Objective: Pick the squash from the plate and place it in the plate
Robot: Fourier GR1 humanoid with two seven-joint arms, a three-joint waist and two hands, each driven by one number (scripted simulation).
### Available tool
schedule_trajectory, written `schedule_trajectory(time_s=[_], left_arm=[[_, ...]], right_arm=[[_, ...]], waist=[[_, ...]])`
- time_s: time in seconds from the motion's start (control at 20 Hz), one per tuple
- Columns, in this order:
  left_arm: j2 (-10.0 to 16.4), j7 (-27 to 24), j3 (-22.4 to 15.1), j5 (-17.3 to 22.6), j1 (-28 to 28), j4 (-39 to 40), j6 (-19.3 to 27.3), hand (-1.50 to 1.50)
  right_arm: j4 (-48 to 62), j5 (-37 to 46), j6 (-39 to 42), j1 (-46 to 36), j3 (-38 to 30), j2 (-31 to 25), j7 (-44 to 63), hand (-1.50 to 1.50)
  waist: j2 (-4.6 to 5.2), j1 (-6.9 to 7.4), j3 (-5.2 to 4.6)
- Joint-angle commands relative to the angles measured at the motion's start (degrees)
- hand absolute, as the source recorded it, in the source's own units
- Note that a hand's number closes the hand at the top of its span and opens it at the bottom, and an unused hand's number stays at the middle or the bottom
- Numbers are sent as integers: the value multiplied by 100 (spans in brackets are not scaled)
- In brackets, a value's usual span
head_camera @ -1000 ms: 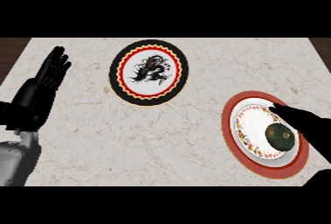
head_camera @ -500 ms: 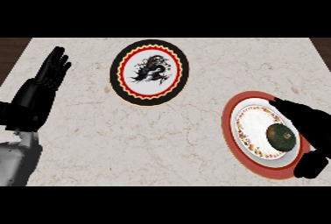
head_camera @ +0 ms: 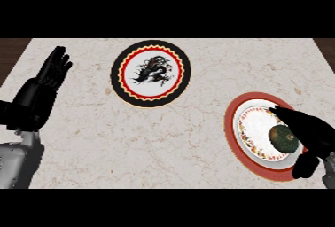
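Right hand (head_camera: 309,133) hovering open, grasping nothing | squash (head_camera: 283,137) sitting just left of my palm, on red plate (head_camera: 230,126) | I'm judging it hard, smooth, rollable; planning on gripping across its middle | left hand (head_camera: 46,84) resting open

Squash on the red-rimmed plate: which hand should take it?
Right. The right hand hovers beside the squash over the red-rimmed plate; the left hand rests open, far off at the counter's left edge.
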Motion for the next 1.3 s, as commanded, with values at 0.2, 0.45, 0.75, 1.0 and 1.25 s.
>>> schedule_trajectory(time_s=[0.2,0.45,0.75,1.0,1.25], left_arm=[[-257,-26,207,-215,-168,203,-98,0],[-90,-344,442,-61,203,126,-520,0],[-302,219,205,-271,8,-239,-208,0],[-463,199,-75,-272,-195,-317,-309,0],[-480,84,-140,-171,-484,-277,-481,0]], right_arm=[[840,650,-182,-6,-131,419,-530,-150],[1323,1158,-332,-234,-129,395,-611,-150],[1964,1392,-1971,-442,-388,511,-1805,150],[2944,1282,-1549,-2071,-526,350,-2379,150],[3478,1240,-1531,-2962,-655,38,-3058,150]], waist=[[-1,-11,0],[-3,10,-1],[5,34,6],[161,555,31],[393,1028,51]])
